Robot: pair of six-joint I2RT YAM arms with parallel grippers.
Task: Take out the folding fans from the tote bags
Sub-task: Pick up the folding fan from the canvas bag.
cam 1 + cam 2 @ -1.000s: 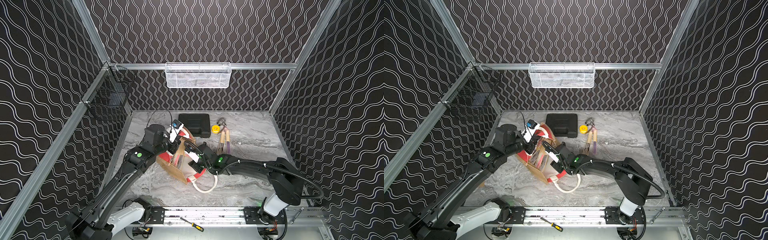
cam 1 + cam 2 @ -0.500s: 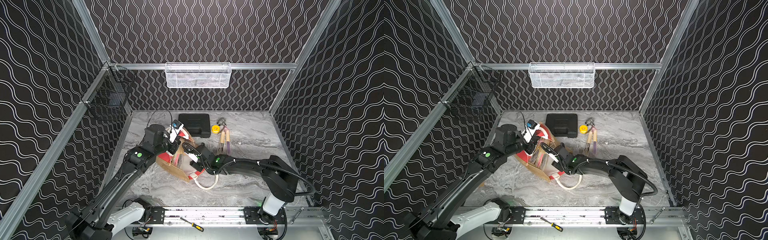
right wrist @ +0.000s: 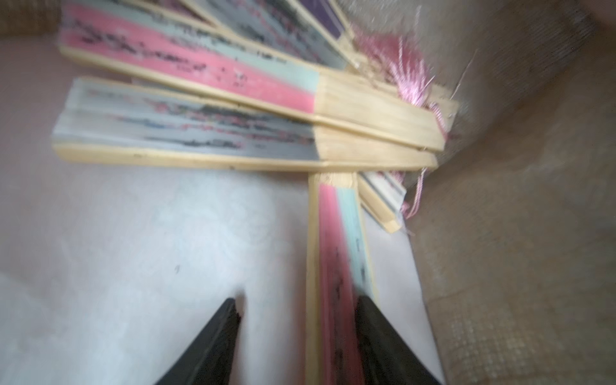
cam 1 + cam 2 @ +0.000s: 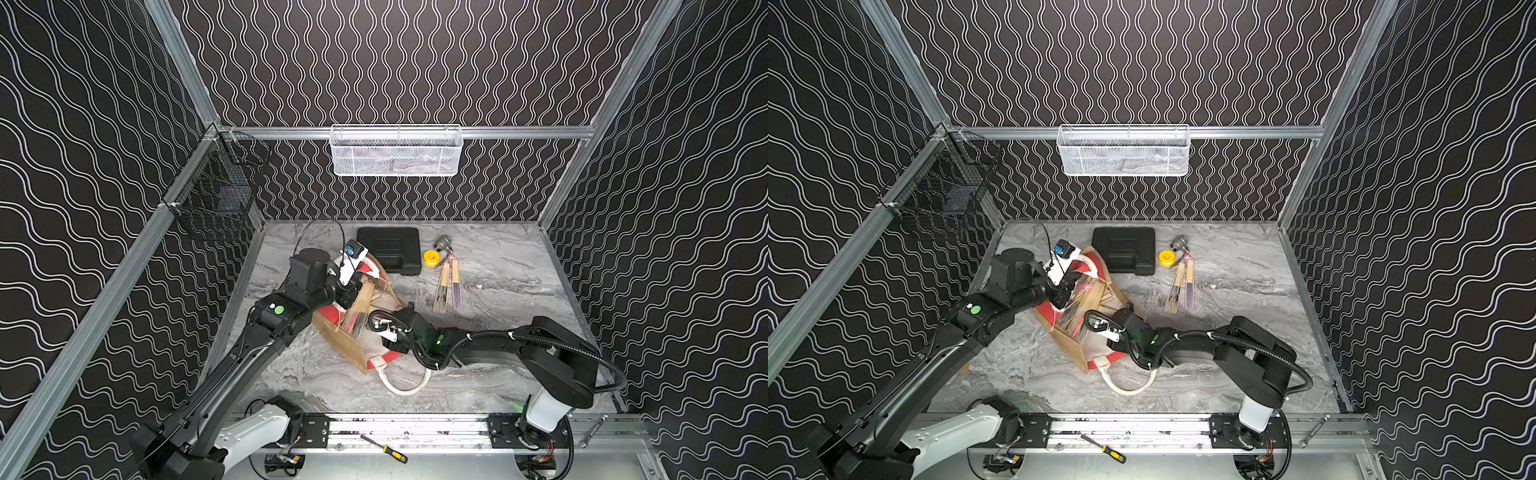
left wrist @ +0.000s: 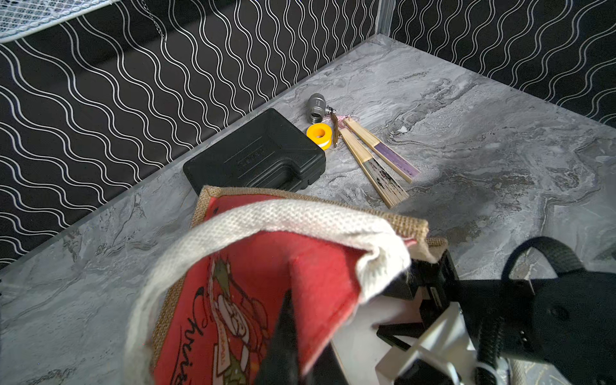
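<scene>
Found the tote bag tipped over on the marble desk, lying between the two end effectors. Saw the left end effector closed tight on the red-printed wall of the bag, on the side away from the right end effector, close to one white rope handle. Saw the right end effector reaching inside the mouth of the bag, over the white lining, with the fingers apart, open and gripping nothing. Noticed one folding fan lying lengthwise between these fingers, touching one finger and clear of the other. Found more folding fans piled just ahead of the right end effector, against the jute wall, with pink tassels at the rib ends. Could not count them, because of the blur in the right wrist view. Saw two more fans already out on the desk, side by side, well apart from the bag and beyond the right end effector: a dark fan and a purple fan. Found a black case near the left end effector, just beside the bag. Noted a yellow roll and a metal fitting near the rib ends of those two fans. Saw the second rope handle lying loose on the desk, nearer to the robot's base than the right end effector
</scene>
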